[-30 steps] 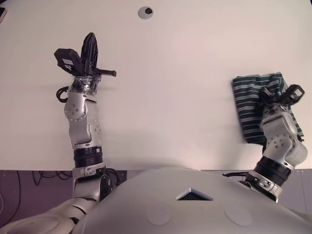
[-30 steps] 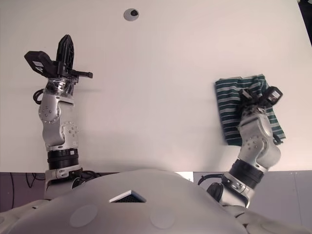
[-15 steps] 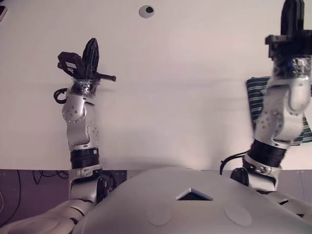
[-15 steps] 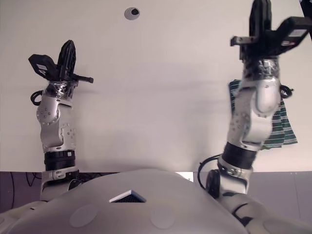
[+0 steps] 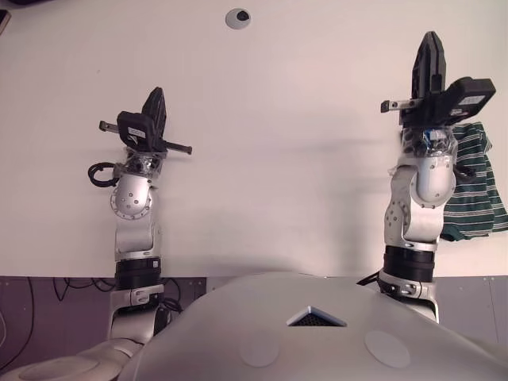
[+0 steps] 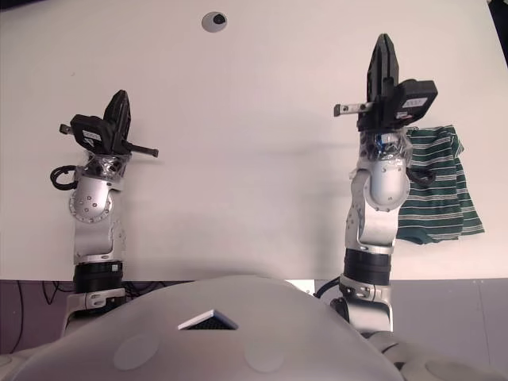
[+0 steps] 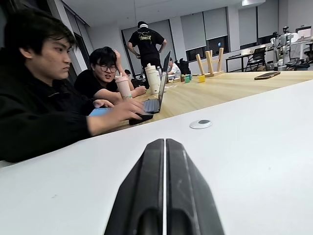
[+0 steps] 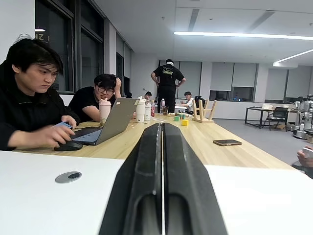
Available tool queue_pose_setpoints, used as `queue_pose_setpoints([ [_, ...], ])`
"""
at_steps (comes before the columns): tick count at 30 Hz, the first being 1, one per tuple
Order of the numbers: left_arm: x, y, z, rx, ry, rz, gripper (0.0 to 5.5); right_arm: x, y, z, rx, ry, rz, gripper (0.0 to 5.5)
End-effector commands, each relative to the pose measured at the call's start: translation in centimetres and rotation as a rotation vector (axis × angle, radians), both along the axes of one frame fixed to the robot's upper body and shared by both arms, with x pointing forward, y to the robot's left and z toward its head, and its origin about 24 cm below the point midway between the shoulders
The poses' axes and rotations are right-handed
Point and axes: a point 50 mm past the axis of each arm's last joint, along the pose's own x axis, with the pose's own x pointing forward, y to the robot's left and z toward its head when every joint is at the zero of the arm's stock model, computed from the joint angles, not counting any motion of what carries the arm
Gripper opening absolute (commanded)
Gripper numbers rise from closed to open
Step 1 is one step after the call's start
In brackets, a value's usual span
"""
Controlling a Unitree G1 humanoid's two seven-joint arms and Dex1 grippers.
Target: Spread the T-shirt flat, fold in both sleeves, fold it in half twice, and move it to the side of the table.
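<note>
The T-shirt (image 5: 475, 186) is seen folded, seemingly into a compact bundle, at the right edge of the surface (image 5: 278, 167), partly hidden by the right arm. The right tool (image 5: 429, 44) is raised just beside it, fingers pressed together on nothing. The left tool (image 5: 155, 99), well apart, is likewise pressed together.

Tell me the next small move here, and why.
Probably just lower both arms to rest. The T-shirt lies folded near the table's right edge; the right gripper and left gripper are both shut, holding nothing, so no handling seems left.
</note>
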Motion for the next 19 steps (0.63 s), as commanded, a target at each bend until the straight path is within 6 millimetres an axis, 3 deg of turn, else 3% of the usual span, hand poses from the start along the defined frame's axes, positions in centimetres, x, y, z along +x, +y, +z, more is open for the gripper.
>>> queue_pose_setpoints([
  [1,0.0,0.1,0.9,-0.017,0.009,-0.016,0.02,-2.5,0.4,0.7,-0.073,0.01,-0.033,0.0],
  [4,-0.7,-0.2,1.3,-0.039,0.043,-0.027,0.02,-3.8,0.1,1.5,-0.059,0.019,-0.047,0.0],
  [9,-1.3,-0.5,2.2,-0.056,0.07,-0.036,0.02,-4.3,-0.3,2.8,-0.023,0.03,-0.055,0.0],
  [19,1.5,-0.2,3.8,-0.066,0.07,-0.047,0.02,-3.2,-0.9,3.7,-0.041,0.06,-0.112,0.0],
])
